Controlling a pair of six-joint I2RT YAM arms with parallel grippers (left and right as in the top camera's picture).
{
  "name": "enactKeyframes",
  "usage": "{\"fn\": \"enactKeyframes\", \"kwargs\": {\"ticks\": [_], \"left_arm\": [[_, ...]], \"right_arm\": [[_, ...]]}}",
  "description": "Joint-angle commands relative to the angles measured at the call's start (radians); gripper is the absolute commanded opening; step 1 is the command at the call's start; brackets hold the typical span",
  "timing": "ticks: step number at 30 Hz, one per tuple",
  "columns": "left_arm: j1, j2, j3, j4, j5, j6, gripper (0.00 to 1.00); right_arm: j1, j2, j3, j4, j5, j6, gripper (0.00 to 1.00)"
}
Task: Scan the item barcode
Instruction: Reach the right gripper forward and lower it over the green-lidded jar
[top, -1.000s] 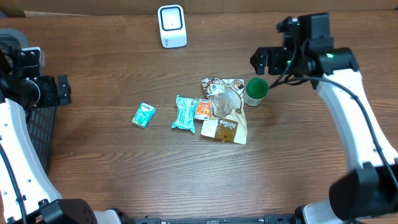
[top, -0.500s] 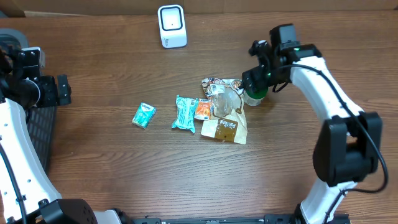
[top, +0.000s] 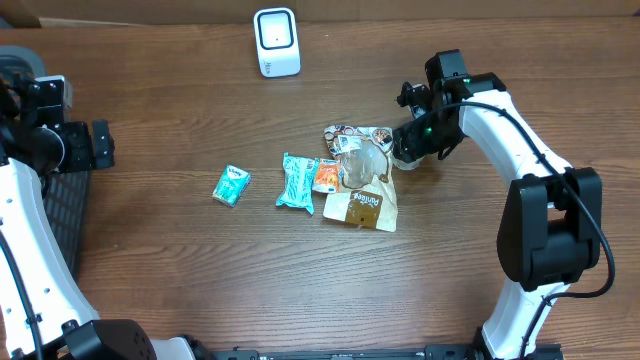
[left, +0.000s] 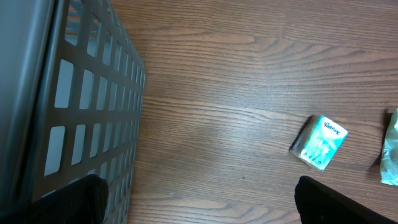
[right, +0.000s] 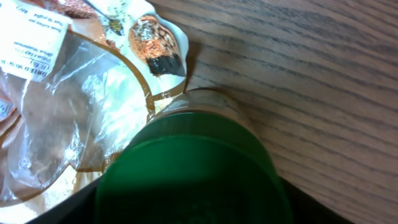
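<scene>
A small jar with a green lid (right: 186, 168) stands on the wooden table beside a pile of snack packets. My right gripper (top: 420, 135) has come down over it, and only a sliver of the jar (top: 403, 158) shows from overhead. In the right wrist view the lid fills the space between the dark fingers (right: 311, 205), which stand on either side of it; whether they touch it is unclear. The white barcode scanner (top: 276, 42) sits at the table's far edge. At the far left my left gripper (top: 100, 145) is open and holds nothing.
A brown-and-cream pouch with a clear window (top: 362, 160), an orange packet (top: 326, 176) and a teal packet (top: 297, 181) lie mid-table. A tissue pack (top: 231, 185) lies left of them. A black mesh basket (left: 93, 93) stands under the left arm.
The right arm has swung in and lowered onto the green-lidded jar, and its fingers have narrowed around the lid. The left arm has not moved.
</scene>
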Motion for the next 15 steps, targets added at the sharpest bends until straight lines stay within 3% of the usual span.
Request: {"fn": "enactKeyframes", "kwargs": {"ticks": [1, 7, 15], "left_arm": [[0.010, -0.005, 0.001, 0.000, 0.011, -0.010, 1.00], [0.010, -0.005, 0.001, 0.000, 0.012, -0.010, 1.00], [0.010, -0.005, 0.001, 0.000, 0.011, -0.010, 1.00]], "right_arm": [[0.000, 0.001, 0.016, 0.001, 0.006, 0.045, 0.65], [0.000, -0.011, 0.043, -0.029, 0.023, 0.226, 0.55], [0.000, -0.042, 0.077, -0.143, 0.100, 0.547, 0.53]]}}
